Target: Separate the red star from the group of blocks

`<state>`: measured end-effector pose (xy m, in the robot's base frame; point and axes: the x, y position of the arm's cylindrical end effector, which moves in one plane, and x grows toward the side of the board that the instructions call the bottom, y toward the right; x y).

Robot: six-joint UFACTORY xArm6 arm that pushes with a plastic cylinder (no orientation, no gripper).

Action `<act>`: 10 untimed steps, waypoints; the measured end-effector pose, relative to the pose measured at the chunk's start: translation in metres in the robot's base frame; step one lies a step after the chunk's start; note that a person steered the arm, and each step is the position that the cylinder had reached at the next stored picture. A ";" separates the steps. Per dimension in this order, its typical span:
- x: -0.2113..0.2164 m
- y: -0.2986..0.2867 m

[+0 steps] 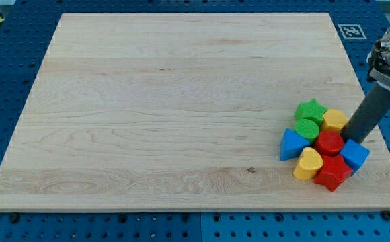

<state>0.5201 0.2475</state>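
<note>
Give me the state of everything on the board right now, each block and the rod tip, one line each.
my tip: down at the cluster's right edge, beside the red round block.
red star: in the group, at its bottom.
red round block: mid-cluster.
green star: at the top.
green round block: below the green star.
yellow block: top right.
yellow heart: bottom left.
blue triangle: left edge.
blue block: right edge.

blocks: 2 green (310, 118) | 2 red (331, 158) | 2 blue (292, 144) | 2 yellow (308, 165)
</note>
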 end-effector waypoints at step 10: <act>-0.061 -0.134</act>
<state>0.4595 0.1134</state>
